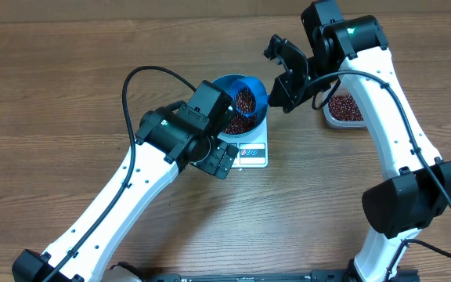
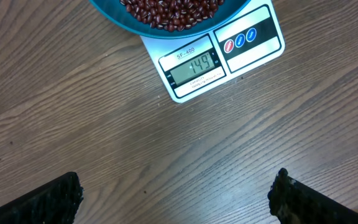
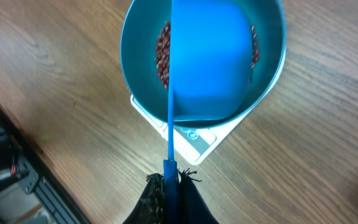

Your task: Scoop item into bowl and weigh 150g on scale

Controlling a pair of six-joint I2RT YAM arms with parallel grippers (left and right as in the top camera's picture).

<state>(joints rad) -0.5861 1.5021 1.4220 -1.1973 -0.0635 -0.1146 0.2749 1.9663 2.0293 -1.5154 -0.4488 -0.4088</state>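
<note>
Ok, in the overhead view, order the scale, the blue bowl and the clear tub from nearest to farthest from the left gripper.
1. scale: directly beside the left gripper, whose fingers are open; its display end is nearest.
2. bowl: sitting on the scale, just past the display.
3. tub: farthest, across the table by the right arm.

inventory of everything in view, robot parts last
small dark red-brown beans: many, maroon, in the bowl and the tub
round deep blue plastic bowl: 1, blue, on the scale
flat white square kitchen scale: 1, white, mid-table, display reads 149
small blue handled scoop: 1, blue, over the bowl, in right pincer
clear rounded-rectangular plastic tub: 1, clear, right of the scale
wooden table: 1, brown, under everything
left pincer: 1, black, open, over table by the scale
right pincer: 1, black, shut on the scoop
</note>
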